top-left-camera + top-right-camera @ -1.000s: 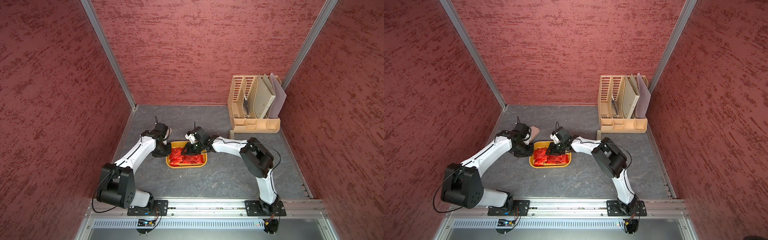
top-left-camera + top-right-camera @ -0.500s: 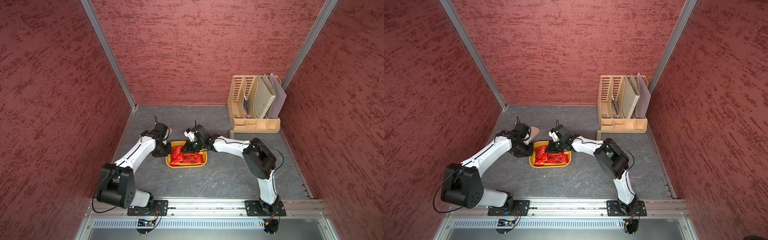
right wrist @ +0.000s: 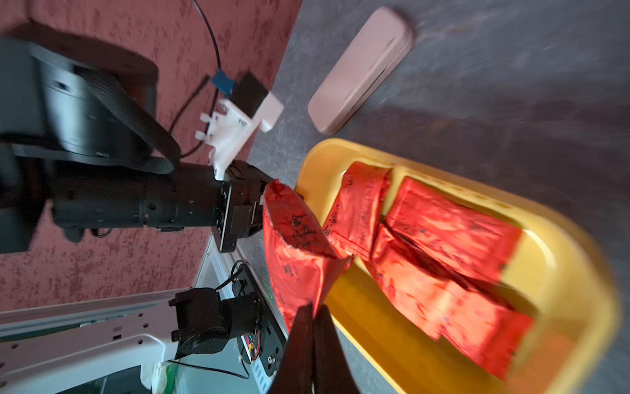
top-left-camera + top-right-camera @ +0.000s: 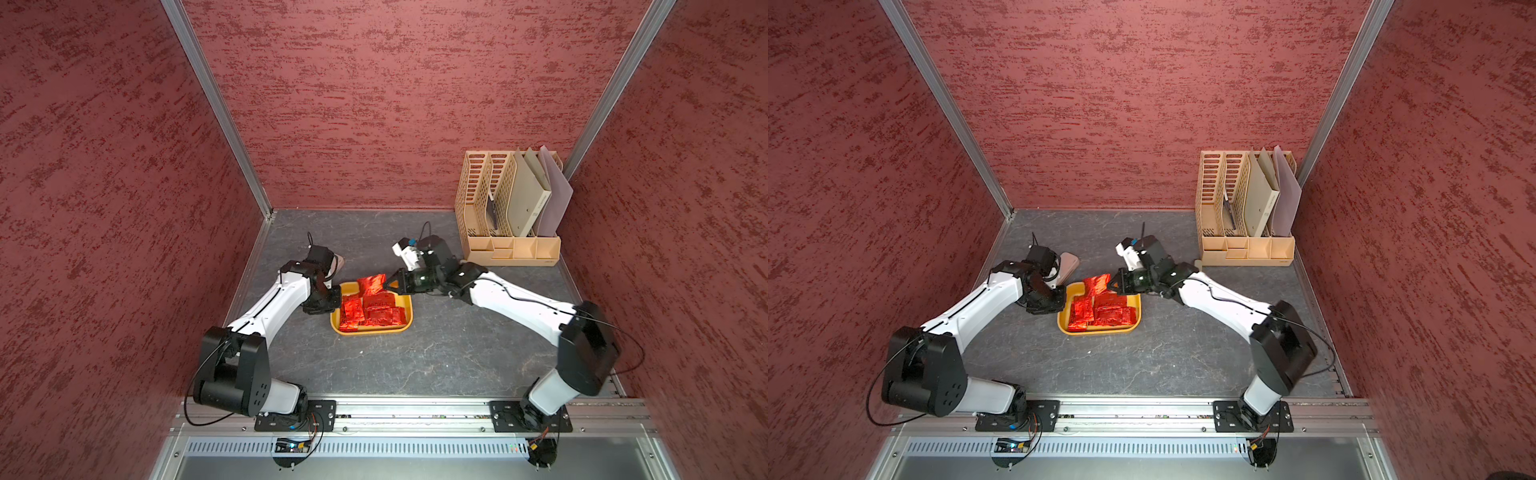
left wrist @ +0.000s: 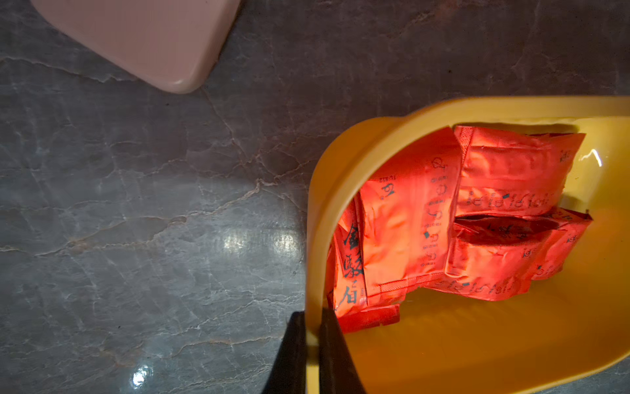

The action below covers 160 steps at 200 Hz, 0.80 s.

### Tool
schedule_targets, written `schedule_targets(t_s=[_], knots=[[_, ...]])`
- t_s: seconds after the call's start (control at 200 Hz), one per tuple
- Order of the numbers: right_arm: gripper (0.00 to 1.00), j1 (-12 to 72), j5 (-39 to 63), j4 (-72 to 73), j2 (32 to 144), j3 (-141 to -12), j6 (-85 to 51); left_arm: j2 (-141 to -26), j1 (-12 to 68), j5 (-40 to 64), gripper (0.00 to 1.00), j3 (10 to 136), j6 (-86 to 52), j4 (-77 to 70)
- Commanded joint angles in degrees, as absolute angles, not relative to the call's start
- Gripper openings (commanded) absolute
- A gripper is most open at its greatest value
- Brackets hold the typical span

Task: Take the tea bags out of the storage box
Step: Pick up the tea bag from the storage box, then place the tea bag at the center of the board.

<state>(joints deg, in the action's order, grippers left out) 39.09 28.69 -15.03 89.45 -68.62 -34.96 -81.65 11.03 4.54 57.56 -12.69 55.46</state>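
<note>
The yellow storage box (image 4: pixel 372 331) (image 4: pixel 1100 331) sits mid-table with several red foil tea bags (image 4: pixel 376 312) (image 4: pixel 1106 313) lying in it. My left gripper (image 5: pixel 312 327) is shut on the box's left wall (image 5: pixel 341 170), one finger inside and one outside. At the box's far edge my right gripper (image 4: pixel 385 285) (image 3: pixel 313 310) is shut on the corner of one tea bag (image 4: pixel 371 284) (image 3: pixel 296 252). That bag hangs lifted above the others in the box (image 3: pixel 443 238).
A pale pink flat case (image 4: pixel 338 262) (image 5: pixel 143 37) (image 3: pixel 361 68) lies just behind the left wrist. A tall beige file organiser (image 4: pixel 507 208) with folders stands at the back right. Red walls close in on three sides.
The right gripper has closed on a tea bag and raised it off the pile, pulling back toward the far right. The left gripper keeps its hold on the box wall.
</note>
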Motion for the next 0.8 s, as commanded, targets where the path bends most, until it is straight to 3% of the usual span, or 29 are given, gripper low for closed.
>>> schedule_targets(t_s=[0.0,0.215,0.401,0.796], knots=[[0.0,32.3,25.4,-17.8,83.8,-62.6,-33.3,-80.5,10.5,4.2,0.0,57.1,-13.3,54.3],[0.0,24.4,26.1,-15.0,79.3,-52.5,-35.2,-79.9,10.4,4.2,0.0,57.0,-13.3,54.2],[0.0,24.2,29.2,-17.2,90.1,-55.9,-32.1,-79.7,10.0,3.4,0.0,57.0,-13.3,54.5],[0.0,24.1,25.6,-8.6,100.1,-57.2,-37.7,-79.2,9.7,3.2,0.0,57.0,-13.4,54.3]])
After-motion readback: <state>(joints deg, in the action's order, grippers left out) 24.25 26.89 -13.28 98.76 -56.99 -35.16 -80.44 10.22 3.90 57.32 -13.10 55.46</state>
